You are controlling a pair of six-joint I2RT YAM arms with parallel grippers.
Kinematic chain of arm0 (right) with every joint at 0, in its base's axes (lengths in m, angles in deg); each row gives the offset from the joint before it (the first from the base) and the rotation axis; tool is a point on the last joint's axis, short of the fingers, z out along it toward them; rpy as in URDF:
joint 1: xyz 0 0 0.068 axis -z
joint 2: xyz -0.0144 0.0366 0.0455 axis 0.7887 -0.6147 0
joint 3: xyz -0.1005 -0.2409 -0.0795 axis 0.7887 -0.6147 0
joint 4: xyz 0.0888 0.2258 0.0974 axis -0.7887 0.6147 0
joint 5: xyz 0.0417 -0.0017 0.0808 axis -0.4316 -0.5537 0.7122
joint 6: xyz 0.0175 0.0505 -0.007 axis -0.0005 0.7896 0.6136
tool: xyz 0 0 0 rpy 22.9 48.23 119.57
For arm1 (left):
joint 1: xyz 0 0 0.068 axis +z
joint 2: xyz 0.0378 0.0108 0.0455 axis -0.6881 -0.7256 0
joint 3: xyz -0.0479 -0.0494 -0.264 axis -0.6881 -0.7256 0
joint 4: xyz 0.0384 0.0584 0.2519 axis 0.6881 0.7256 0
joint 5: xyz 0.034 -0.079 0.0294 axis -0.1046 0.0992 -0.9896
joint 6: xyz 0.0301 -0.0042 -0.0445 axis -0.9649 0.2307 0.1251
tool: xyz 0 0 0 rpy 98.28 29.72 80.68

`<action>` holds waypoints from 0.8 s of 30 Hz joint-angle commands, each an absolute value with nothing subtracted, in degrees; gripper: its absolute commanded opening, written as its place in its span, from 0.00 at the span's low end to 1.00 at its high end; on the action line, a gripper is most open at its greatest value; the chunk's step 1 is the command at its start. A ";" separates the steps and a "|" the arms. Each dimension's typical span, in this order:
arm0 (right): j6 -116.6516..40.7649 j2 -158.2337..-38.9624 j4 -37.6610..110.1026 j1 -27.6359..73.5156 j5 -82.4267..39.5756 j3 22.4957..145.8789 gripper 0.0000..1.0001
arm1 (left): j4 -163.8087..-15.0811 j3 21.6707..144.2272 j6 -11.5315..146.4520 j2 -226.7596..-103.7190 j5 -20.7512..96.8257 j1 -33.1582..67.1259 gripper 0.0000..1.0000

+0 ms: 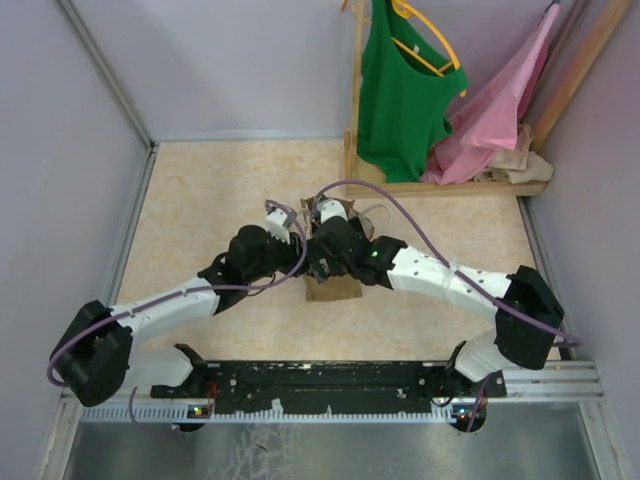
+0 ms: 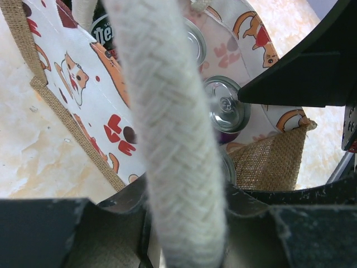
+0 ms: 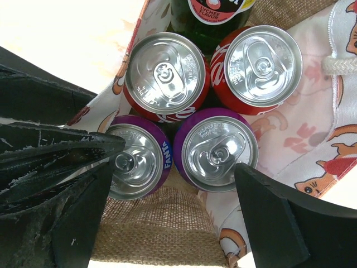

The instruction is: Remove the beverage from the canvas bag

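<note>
The canvas bag (image 1: 333,288) stands upright mid-table, tan burlap (image 3: 162,223) outside with a cat-print lining (image 2: 83,84). Inside stand the beverages: two red cola cans (image 3: 166,71), two purple Fanta cans (image 3: 216,149) and a dark green bottle (image 3: 209,14). My left gripper (image 2: 187,212) is shut on the bag's thick white rope handle (image 2: 167,111), holding it up at the bag's left rim (image 1: 296,232). My right gripper (image 3: 173,190) hangs open over the bag's mouth (image 1: 325,260), its fingers (image 3: 273,218) spanning the two purple cans without touching them.
A wooden clothes rack (image 1: 356,100) with a green top (image 1: 400,90) and a pink garment (image 1: 500,110) stands at the back right. Grey walls close in both sides. A black rail (image 1: 330,378) runs along the near edge.
</note>
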State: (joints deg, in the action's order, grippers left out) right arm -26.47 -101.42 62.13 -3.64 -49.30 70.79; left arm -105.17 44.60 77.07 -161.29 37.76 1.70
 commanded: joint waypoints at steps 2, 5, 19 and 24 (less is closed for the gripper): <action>-27.28 -103.12 70.89 -5.24 -50.90 67.73 0.89 | -100.99 44.77 77.82 -161.58 39.41 -0.46 0.33; -26.59 -103.12 70.22 -5.26 -53.71 68.92 0.85 | -100.35 45.01 77.11 -161.00 37.76 -0.46 0.31; -28.46 -102.02 72.20 -5.24 -49.81 74.52 0.50 | -98.50 45.47 75.81 -159.56 32.14 -0.46 0.20; -30.72 -101.36 73.76 -5.24 -39.49 75.15 0.59 | -98.59 46.00 75.43 -160.09 32.06 -0.45 0.21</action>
